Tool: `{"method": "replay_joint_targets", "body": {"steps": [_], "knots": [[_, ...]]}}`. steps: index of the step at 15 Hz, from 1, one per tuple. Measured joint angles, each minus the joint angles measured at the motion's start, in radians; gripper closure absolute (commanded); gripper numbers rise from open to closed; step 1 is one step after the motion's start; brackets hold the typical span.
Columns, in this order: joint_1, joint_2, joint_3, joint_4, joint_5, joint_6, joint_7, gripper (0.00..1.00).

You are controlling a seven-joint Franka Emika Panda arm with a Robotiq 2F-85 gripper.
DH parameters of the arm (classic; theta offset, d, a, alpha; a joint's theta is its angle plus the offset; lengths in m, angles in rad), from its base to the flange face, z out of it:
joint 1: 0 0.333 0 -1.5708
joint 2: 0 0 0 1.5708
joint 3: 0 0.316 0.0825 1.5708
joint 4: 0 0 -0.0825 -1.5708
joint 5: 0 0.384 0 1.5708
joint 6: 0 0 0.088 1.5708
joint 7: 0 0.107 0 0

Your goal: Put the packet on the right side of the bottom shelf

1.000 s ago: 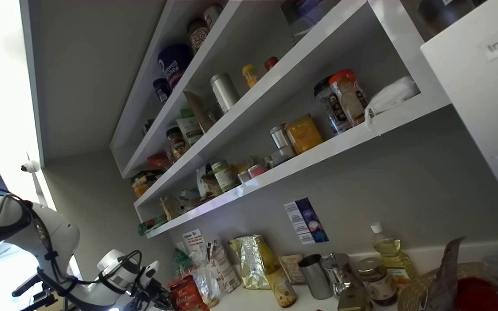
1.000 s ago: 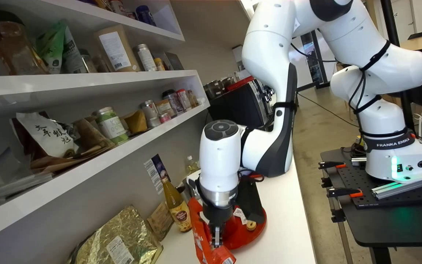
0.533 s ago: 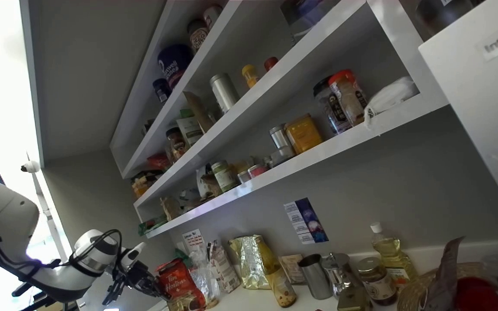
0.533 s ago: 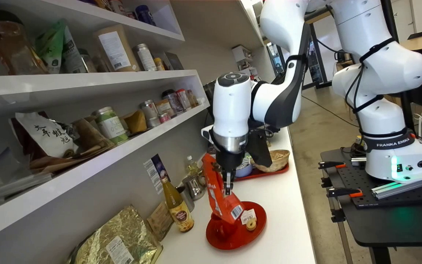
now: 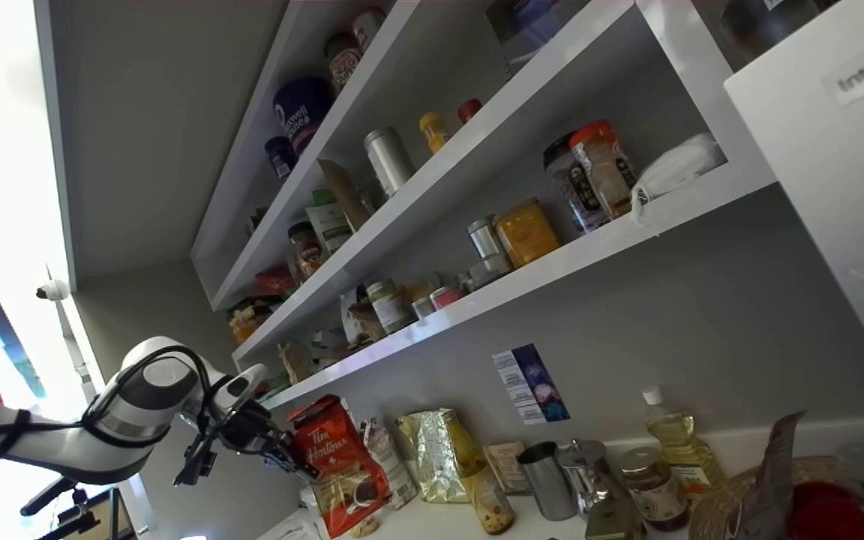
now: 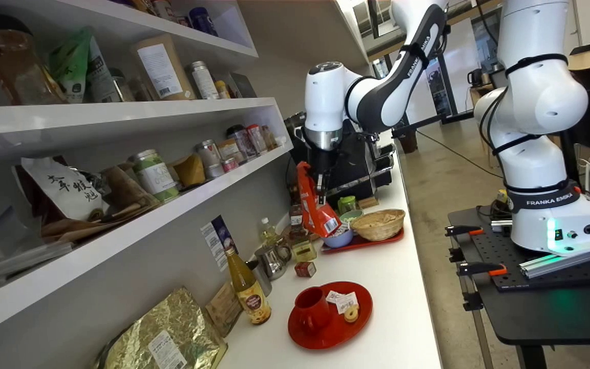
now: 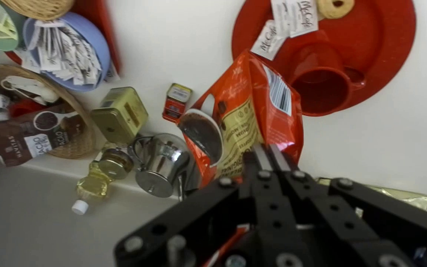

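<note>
The packet, a red-orange Tim Hortons bag [image 5: 342, 469] with tan print, hangs in the air above the counter. It also shows in an exterior view [image 6: 309, 197] and in the wrist view [image 7: 235, 100]. My gripper [image 5: 312, 474] is shut on the packet's side; it also shows in an exterior view [image 6: 320, 200]. In the wrist view the gripper [image 7: 271, 155] has its fingers close together against the bag, part of which is hidden behind them. The bottom shelf [image 5: 432, 322] is the lowest white board and also shows in an exterior view [image 6: 121, 237]. The packet is below its level.
Jars [image 5: 601, 169], a yellow tin [image 5: 528, 232] and a white cloth bag [image 5: 676, 169] stand on the bottom shelf. On the counter are a red plate [image 6: 365, 307] with a red mug [image 6: 311, 310], a bottle [image 6: 249, 287], metal pitchers [image 6: 272, 262] and a wicker basket [image 6: 379, 224].
My gripper has lifted the packet from the red plate's place on the counter and carried it up, toward the wicker basket's end. The plate and mug are now uncovered.
</note>
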Motion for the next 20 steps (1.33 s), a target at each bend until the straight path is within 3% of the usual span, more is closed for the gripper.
{"method": "replay_joint_targets", "body": {"steps": [6, 12, 16, 20], "knots": [[-0.053, -0.131, -0.309, -0.008, 0.028, -0.069, -0.453, 0.99], [-0.073, -0.133, -0.570, 0.192, 0.057, -0.131, -0.876, 0.99], [-0.117, -0.015, -0.568, 0.400, 0.304, -0.132, -1.144, 0.99], [-0.155, 0.185, -0.507, 0.605, 0.497, -0.134, -1.260, 0.99]]}}
